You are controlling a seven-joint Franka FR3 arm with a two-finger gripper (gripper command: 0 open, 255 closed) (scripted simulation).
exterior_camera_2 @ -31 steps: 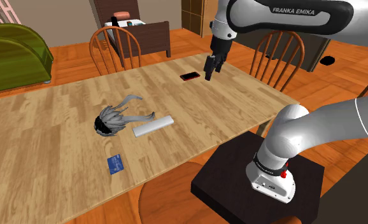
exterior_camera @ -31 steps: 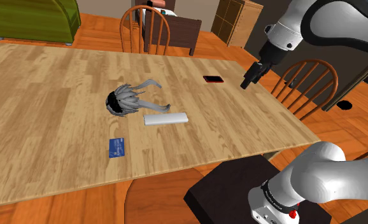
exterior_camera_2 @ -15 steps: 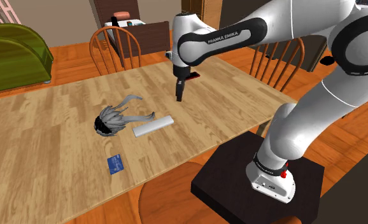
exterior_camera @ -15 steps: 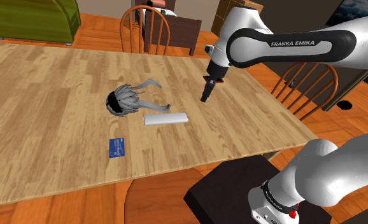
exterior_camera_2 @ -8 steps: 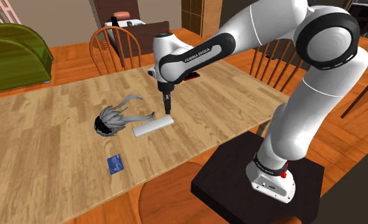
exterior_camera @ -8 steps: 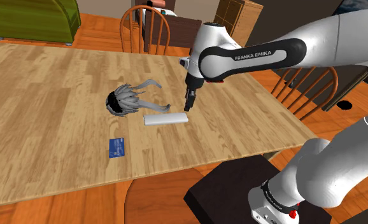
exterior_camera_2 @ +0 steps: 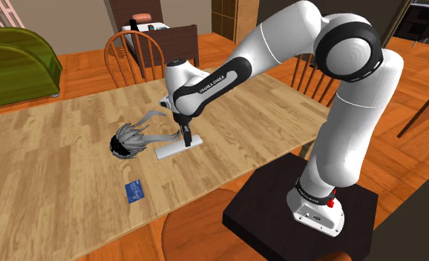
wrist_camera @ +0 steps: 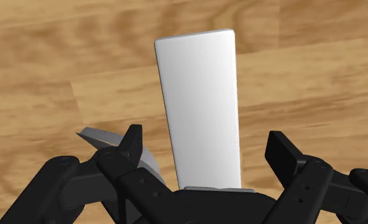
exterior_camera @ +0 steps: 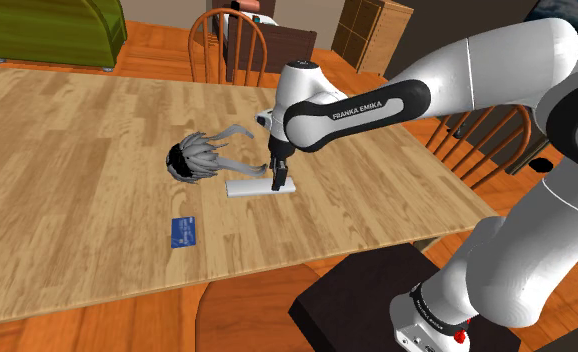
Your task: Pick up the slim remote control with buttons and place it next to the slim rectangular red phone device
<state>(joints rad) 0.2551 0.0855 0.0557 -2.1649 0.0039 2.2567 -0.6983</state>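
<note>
The remote (wrist_camera: 198, 108) is drawn as a plain white slab, no buttons I can make out. It lies flat on the wooden surface (exterior_camera: 77, 130), right under the hand (exterior_camera: 275, 181). The hand is released. In the wrist view its two black fingers (wrist_camera: 132, 141) stand apart on either side of the slab with a gap on each side, so nothing's grasped. The hand points pretty much straight down, low over the remote and nearer one end of it than the middle.

Just beside the hand, across the remote, there's a grey tangled thing (exterior_camera: 197, 158) with strands trailing toward the slab. One grey strand shows next to a finger in the wrist view. A small blue card (exterior_camera: 183, 232) lies well apart from the hand, out past the remote's other end and closer to the surface's edge.

The surface is a big light-wood plank top on an orange wooden floor (exterior_camera: 97, 320). Round-backed wooden chairs (exterior_camera: 227, 45) are pulled up to it. Beyond it, far from the hand, are a green sofa (exterior_camera: 47, 30) and a wooden cabinet (exterior_camera: 372, 35). The black stand (exterior_camera: 362, 300) sits at the edge nearest the arm's base.
</note>
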